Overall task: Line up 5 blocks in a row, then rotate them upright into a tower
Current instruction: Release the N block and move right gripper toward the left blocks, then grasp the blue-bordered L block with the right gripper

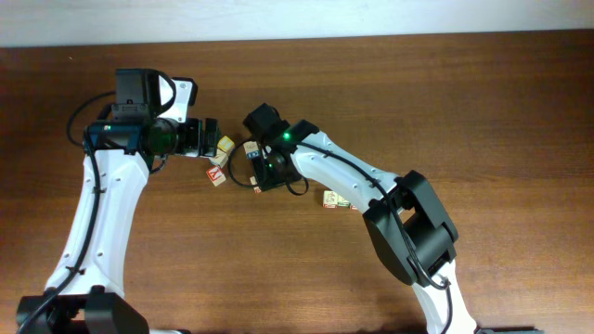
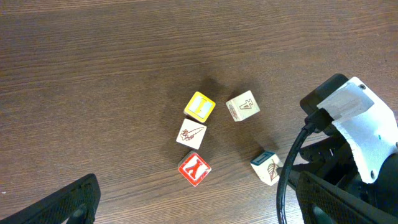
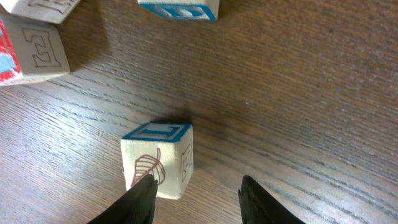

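Observation:
In the left wrist view several small cubes lie in a loose group. A pale letter block (image 2: 242, 106) is at the back, a picture block (image 2: 191, 133) in the middle, and a teal-topped leaf block (image 2: 267, 167) at the right. That leaf block (image 3: 158, 158) stands upright just beyond my right gripper's left fingertip (image 3: 142, 196), not between the jaws. My right gripper (image 3: 198, 202) is open with only bare wood in its gap. My left gripper (image 2: 199, 214) hangs wide open above the group and holds nothing. Three more pale blocks (image 1: 336, 200) lie beside the right arm.
A yellow-faced cube (image 2: 199, 106) and a red Y cube (image 2: 194, 168) sit among the blocks. The right arm's white housing (image 2: 360, 124) crowds the right side of the group. More cubes (image 3: 31, 53) and a teal-edged one (image 3: 180, 7) lie ahead of the right gripper.

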Robot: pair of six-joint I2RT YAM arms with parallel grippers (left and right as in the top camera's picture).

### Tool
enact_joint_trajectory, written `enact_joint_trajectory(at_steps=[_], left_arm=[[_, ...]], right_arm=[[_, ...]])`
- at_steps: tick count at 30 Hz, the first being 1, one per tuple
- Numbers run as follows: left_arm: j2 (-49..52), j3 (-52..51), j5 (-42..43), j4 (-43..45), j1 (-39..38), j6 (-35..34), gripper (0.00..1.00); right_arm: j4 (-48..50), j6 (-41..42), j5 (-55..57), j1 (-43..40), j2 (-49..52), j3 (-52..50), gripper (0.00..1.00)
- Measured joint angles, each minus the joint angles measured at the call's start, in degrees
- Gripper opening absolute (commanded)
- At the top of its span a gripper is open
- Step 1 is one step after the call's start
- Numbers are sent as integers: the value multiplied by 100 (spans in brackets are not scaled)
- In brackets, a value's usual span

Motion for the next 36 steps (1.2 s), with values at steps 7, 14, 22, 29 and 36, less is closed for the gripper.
enact_joint_trajectory(at_steps=[7,14,22,29,36], left_arm=[[0,0,0,-2,0,0,99],[0,0,0,-2,0,0,99],[0,0,0,0,0,0,99],[0,0,0,-2,0,0,99],[0,0,0,-2,0,0,99]], right_arm=[[59,0,234,-2,9,0,44],[37,68,238,-11,39,20,43],[-402,428,387,-380,212,-48,43],[-166,-162,-66,-380,219,164,43],[-61,-398,-597,-363,219,245,43]])
